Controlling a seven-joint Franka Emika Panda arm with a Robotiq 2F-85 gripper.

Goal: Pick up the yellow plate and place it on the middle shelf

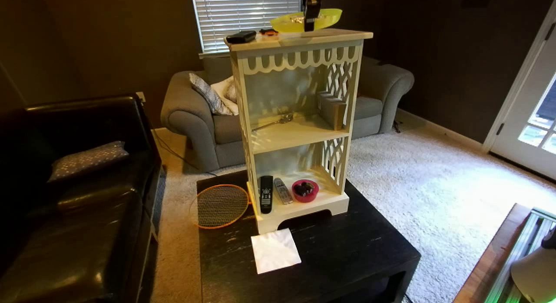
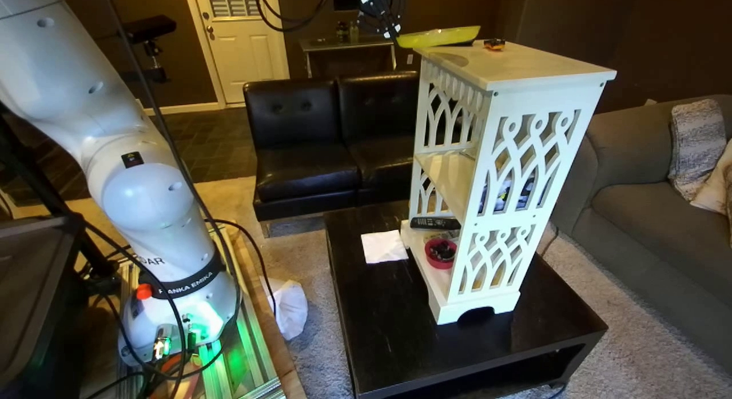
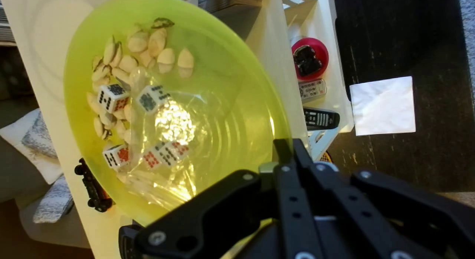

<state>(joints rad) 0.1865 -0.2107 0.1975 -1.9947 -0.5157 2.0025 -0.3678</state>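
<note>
My pincer pinches the yellow plate by one edge; if I tip it nearing the middle shelf, dice may spill.

At twelve o'clock in an exterior view, the gripper pinches the yellow plate over the top board of the shelf unit; a white napkin lies at six o'clock.
</note>
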